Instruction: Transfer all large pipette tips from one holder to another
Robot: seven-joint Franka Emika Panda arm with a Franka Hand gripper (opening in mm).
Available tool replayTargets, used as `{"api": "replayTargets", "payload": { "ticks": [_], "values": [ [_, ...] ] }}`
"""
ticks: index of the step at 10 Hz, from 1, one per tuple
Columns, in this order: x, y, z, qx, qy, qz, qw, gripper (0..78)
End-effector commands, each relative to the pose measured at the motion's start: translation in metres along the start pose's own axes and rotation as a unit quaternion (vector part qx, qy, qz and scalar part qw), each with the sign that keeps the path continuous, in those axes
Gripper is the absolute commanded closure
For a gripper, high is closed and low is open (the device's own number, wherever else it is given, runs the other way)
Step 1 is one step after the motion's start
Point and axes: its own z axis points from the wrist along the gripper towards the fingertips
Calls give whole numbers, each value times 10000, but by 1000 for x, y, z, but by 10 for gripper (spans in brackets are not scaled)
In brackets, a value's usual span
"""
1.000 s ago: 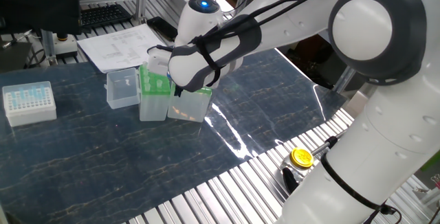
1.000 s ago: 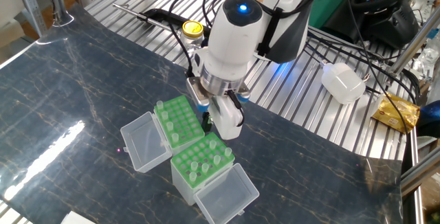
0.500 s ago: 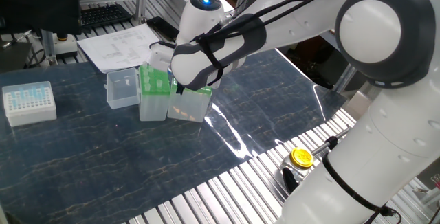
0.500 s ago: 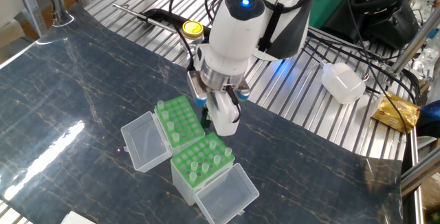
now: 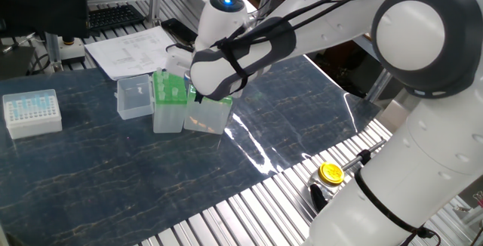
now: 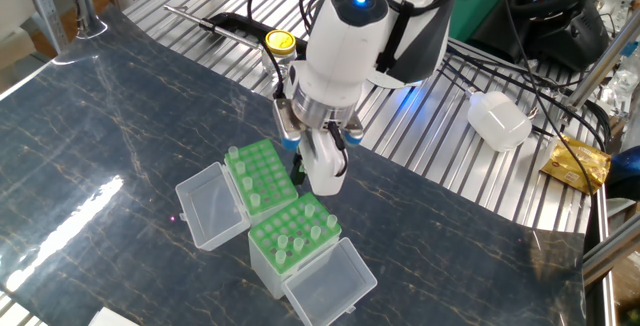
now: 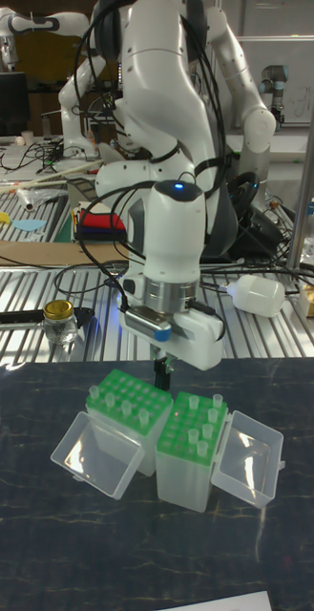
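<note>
The wider holder (image 6: 262, 171) (image 7: 128, 401) has a green grid top with a few large pipette tips (image 6: 254, 202) standing in it. The narrower, taller holder (image 6: 292, 238) (image 7: 195, 439) (image 5: 169, 99) stands beside it, with several tips (image 7: 206, 430) upright in its rack. My gripper (image 6: 303, 172) (image 7: 162, 376) points down over the far edge of the wider holder, near the gap between the boxes. Its dark fingers look pressed together. No tip shows between them. In one fixed view the hand hides the wider holder's top (image 5: 211, 116).
Each box has a clear lid (image 6: 208, 206) (image 6: 328, 282) hinged open and sticking out from its top edge. A white box of pale-blue tips (image 5: 32, 112) sits far left. A yellow-capped jar (image 6: 279, 42), papers (image 5: 132, 50) and a white bottle (image 6: 498, 121) lie around the mat.
The gripper and wrist have risen slightly above the wider holder. Both boxes and their tips stay put.
</note>
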Motion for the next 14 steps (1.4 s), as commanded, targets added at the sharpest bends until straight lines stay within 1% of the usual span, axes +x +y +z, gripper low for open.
{"api": "replayTargets", "payload": {
  "ticks": [1, 2, 3, 4, 5, 7, 8, 9, 10, 11, 13, 14],
  "values": [
    [-2, 2, -3, -109, 39, 462, 9989, 764],
    [0, 3, -4, -88, 223, 441, 9987, 764],
    [1, 3, -6, -46, 298, 412, 9987, 764],
    [3, 4, -8, -20, 323, 420, 9986, 764],
    [7, 5, -13, 0, 381, 398, 9985, 764],
    [15, 8, -25, 102, 479, 421, 9979, 764],
    [17, 9, -27, 120, 506, 415, 9978, 764],
    [17, 13, -36, 157, 600, 448, 9971, 764],
    [14, 16, -42, 188, 628, 454, 9968, 764],
    [11, 19, -45, 201, 622, 461, 9968, 764],
    [-2, 28, -52, 237, 627, 678, 9954, 764],
    [-9, 32, -57, 294, 625, 766, 9947, 764]
  ]
}}
